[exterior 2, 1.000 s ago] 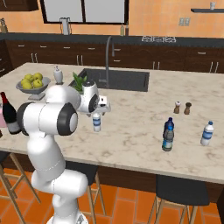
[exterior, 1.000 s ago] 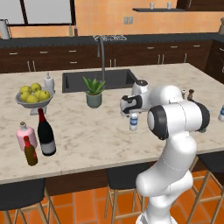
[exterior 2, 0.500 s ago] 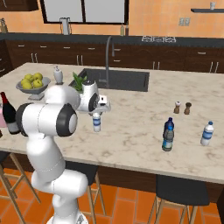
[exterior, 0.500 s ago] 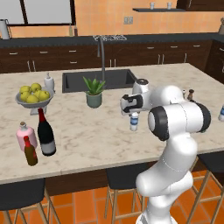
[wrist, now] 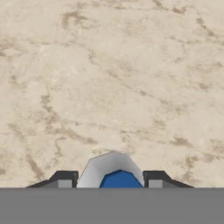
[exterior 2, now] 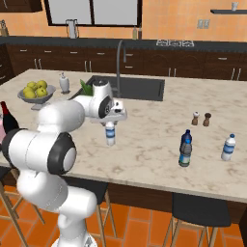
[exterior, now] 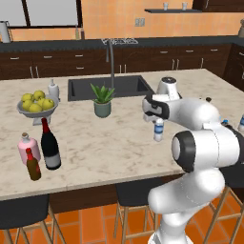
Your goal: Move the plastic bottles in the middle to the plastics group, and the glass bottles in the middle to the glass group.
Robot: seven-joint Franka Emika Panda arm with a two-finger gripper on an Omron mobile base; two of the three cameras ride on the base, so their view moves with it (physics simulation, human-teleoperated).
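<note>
Dark glass wine bottle (exterior: 49,147) is already standing with the glass group at far left; the fingers (wrist: 113,181) are clasping the last middle clear plastic bottle (exterior 2: 110,133).

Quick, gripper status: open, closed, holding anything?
Gripper: closed on the small clear plastic water bottle with a blue cap and label, held just above the marble counter.

walls: orange | floor (exterior: 95,224): orange tile | cabinets (exterior: 43,71): dark wood | counter (exterior: 109,143): beige marble
</note>
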